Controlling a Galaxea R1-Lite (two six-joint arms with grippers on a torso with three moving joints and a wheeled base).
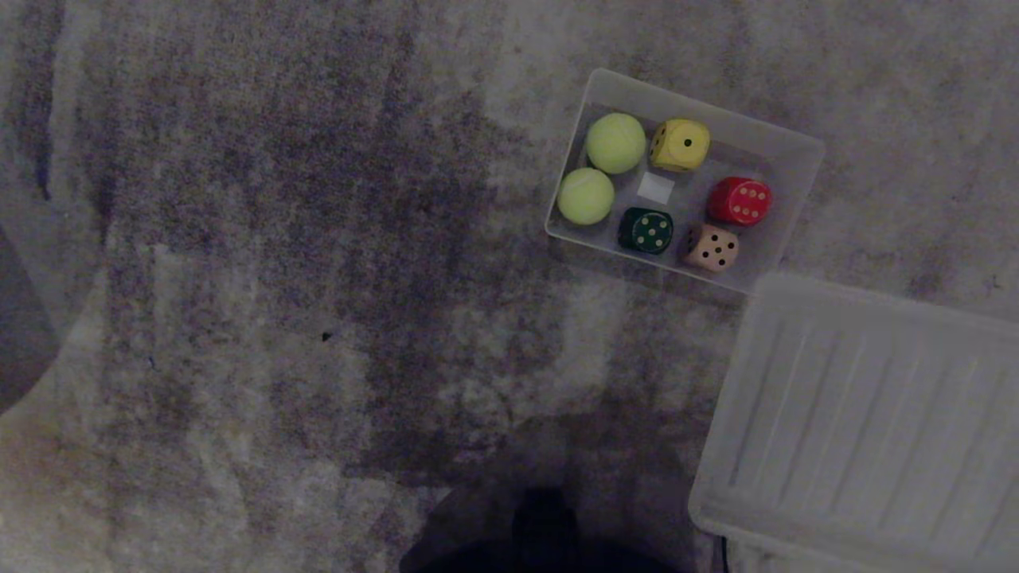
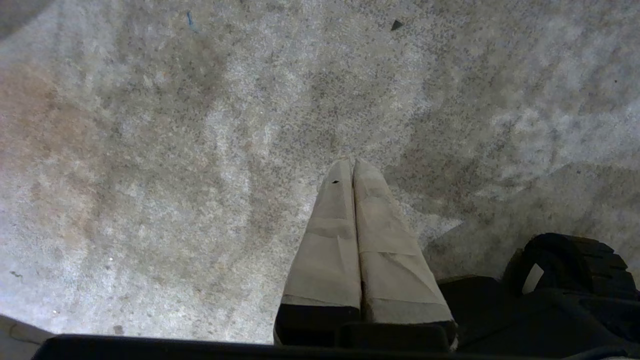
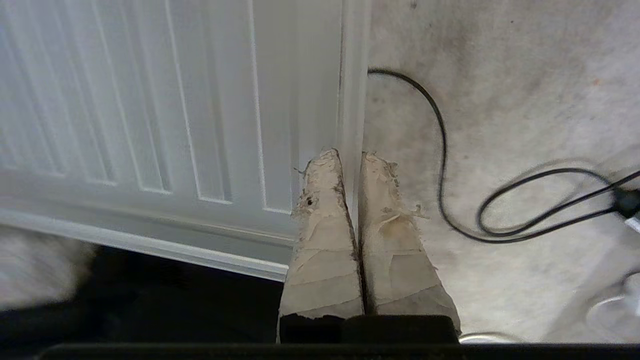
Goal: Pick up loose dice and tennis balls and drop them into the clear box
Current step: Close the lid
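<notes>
- Progress: I am judging the collecting as done; every die and ball I can see is lying inside the clear box (image 1: pixel 800 171), and I am spotting none loose on the carpet (image 1: pixel 318 239) in any view.
- Left to do: nothing from the picking list, as far as these views are showing; parts of the carpet are lying outside them.
- Tennis balls: I am counting 2, one tennis ball (image 1: pixel 615 142) in the box's far left corner, the other tennis ball (image 1: pixel 586 196) touching it along the left wall.
- Dice: I am counting 4. The yellow die (image 1: pixel 680 145) is sitting against the far wall just beside the first ball; the red die (image 1: pixel 739 200) near the right wall; the dark green die (image 1: pixel 646 231) and the tan die (image 1: pixel 710 247) along the near wall.
- Label: 1 white label (image 1: pixel 656 188) is showing on the box floor between the pieces.
- Lid: 1 ribbed lid (image 1: pixel 860 414) is held in my right gripper, just beside the box's near right corner.
- Right gripper (image 3: pixel 350 160): I am keeping its fingers pressed together, holding the lid's edge, near 1 black cable (image 3: pixel 440 150).
- Left gripper (image 2: pixel 352 167): fingers together, empty, hanging over bare carpet.
</notes>
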